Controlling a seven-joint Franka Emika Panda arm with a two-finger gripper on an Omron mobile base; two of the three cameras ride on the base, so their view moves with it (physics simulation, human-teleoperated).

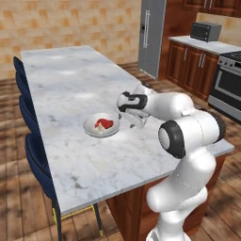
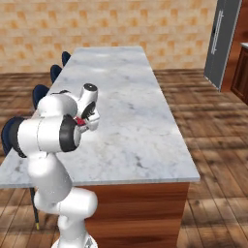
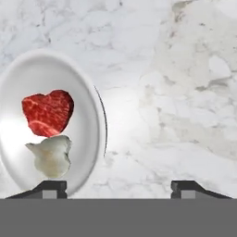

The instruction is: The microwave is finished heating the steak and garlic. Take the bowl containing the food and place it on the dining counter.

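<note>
Two fingertips (image 3: 53, 186) of your gripper (image 3: 118, 186) stand spread open, holding nothing, just over the rim of the bowl (image 1: 100, 127), which sits on the counter (image 1: 70, 84) with steak (image 3: 48, 112) and garlic (image 3: 51, 155) inside; lift crookedly and a finger could likely clip that rim, tipping the food.

Setting: domestic kitchen, rendered. Evidence: long marble tabletop (image 1: 70, 89) on wooden base with dark blue chairs (image 1: 33, 155) alongside; steel refrigerator (image 1: 151, 35); dark wood cabinets (image 1: 190, 70); range oven (image 1: 228, 87); small countertop microwave (image 1: 205, 31); plank floor, tiled wall.
</note>
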